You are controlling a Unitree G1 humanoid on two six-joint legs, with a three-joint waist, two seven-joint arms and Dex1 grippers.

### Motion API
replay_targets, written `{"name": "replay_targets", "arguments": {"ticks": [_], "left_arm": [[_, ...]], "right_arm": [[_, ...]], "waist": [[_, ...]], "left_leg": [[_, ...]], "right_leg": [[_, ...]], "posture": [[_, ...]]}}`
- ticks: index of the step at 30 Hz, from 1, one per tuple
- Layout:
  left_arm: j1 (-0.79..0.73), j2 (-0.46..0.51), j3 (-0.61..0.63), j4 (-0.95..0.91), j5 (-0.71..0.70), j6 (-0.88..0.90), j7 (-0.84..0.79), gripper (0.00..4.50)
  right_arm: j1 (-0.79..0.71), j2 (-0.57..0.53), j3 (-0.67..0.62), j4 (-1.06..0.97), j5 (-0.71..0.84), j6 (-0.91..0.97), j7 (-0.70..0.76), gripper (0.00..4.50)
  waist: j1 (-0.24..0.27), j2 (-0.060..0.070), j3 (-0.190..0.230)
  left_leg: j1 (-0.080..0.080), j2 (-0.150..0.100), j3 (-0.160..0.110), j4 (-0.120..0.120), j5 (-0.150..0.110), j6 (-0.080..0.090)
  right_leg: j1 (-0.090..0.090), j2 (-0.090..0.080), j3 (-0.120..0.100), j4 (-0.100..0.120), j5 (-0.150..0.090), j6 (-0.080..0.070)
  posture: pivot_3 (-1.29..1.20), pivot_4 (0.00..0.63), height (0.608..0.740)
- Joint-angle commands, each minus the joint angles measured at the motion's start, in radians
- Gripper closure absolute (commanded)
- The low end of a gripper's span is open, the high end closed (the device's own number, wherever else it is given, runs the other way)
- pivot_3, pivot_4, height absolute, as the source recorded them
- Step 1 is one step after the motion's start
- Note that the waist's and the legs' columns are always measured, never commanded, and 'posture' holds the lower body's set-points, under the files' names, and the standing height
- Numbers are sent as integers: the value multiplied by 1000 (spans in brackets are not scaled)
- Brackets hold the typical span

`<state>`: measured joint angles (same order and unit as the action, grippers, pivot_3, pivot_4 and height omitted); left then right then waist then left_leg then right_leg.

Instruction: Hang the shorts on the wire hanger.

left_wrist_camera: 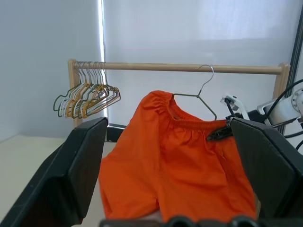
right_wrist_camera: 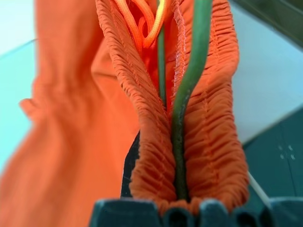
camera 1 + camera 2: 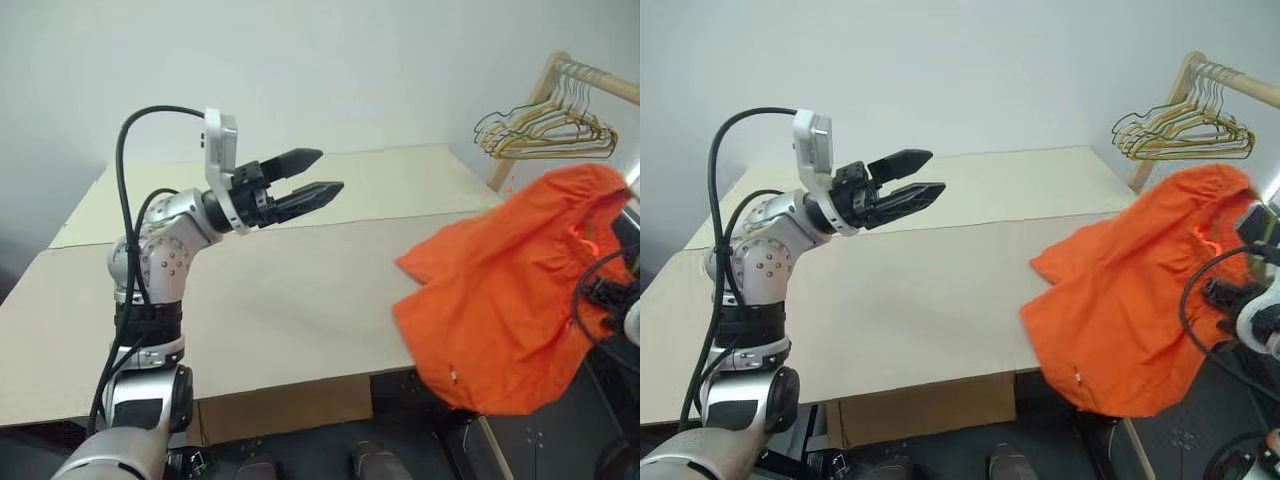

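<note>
We see the left gripper (image 3: 305,178) raised over the cardboard-covered table (image 3: 300,290) in the upper left of the head view, its two black fingers spread wide with nothing between them. The shorts (image 3: 510,290) fill the right side of that view, bright orange, hanging off the table's right edge with the lower part drooping past it. In the left wrist view the shorts sit at centre with the wire hanger (image 1: 201,92) rising out of the gathered waistband, its hook level with the wooden rail (image 1: 180,67). The right gripper (image 1: 222,134) is clamped shut on the waistband at its right end; the right wrist view shows bunched elastic and hanger wire pressed together at the fingers' base. A bunch of yellowish hangers (image 3: 545,130) hangs on the rail at upper right.
</note>
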<state>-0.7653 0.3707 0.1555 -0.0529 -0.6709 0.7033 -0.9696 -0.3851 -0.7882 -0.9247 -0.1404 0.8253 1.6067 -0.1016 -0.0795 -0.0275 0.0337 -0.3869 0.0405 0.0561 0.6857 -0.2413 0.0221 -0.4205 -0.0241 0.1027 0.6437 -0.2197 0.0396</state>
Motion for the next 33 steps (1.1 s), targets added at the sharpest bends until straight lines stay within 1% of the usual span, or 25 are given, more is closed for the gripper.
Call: {"name": "replay_targets", "arguments": {"ticks": [1,3,6,9,12,18,22,26,29,33], "left_arm": [[-1,21,0,-39,-25,-6,9,25],[6,27,-4,-47,-24,-8,12,25],[11,37,-10,-52,-24,-16,12,25],[11,41,-14,-51,-24,-19,12,25],[9,44,-23,-46,-19,-28,7,25],[8,49,-30,-49,-19,-33,4,25],[10,53,-32,-56,-21,-32,4,25],[8,58,-35,-55,-21,-34,3,25],[5,60,-38,-55,-20,-36,0,25],[5,65,-43,-59,-20,-38,-2,25]], "right_arm": [[-106,-74,-63,124,124,8,-190,4500],[-203,-92,-108,227,119,8,-301,4500],[-297,-119,-146,324,125,8,-422,4500],[-457,-136,-229,424,35,8,-536,4500],[-580,-141,-290,485,-81,8,-600,4500],[-690,-144,-369,537,-279,5,-611,4500],[-707,-150,-399,569,-383,-35,-587,4500],[-706,-144,-404,590,-458,-62,-553,4500],[-708,-159,-409,633,-496,-114,-531,4500],[-708,-155,-389,638,-531,-122,-504,4500]], "waist": [[-10,0,0],[-18,0,0],[-21,0,0],[-26,2,0],[-28,3,0],[-31,7,-1],[-31,7,-1],[-32,8,-1],[-37,8,-1],[-41,8,-1]], "left_leg": [[0,-1,0,-1,0,0],[1,-3,-1,-4,0,0],[2,-7,0,-6,0,0],[3,-8,2,-7,0,0],[3,-10,3,-6,0,0],[-1,-10,4,-9,0,0],[-2,-11,5,-9,-1,2],[-2,-11,5,-10,-1,2],[-2,-10,5,-10,-1,2],[-1,-11,5,-10,-1,2]], "right_leg": [[0,0,1,-1,0,0],[0,-1,3,-2,0,0],[1,-2,8,-2,-1,2],[1,-1,14,-3,-1,4],[0,-1,18,-5,-2,4],[0,-1,21,-15,-2,5],[-1,-2,21,-17,-1,7],[-1,-2,21,-17,-1,7],[0,-2,22,-17,-2,6],[0,-2,22,-17,-2,6]], "posture": [[-47,0,740],[-44,0,740],[-39,0,740],[-39,0,740],[-38,0,740],[-35,0,740],[-33,0,740],[-30,0,740],[-30,0,740],[-26,0,740]]}}
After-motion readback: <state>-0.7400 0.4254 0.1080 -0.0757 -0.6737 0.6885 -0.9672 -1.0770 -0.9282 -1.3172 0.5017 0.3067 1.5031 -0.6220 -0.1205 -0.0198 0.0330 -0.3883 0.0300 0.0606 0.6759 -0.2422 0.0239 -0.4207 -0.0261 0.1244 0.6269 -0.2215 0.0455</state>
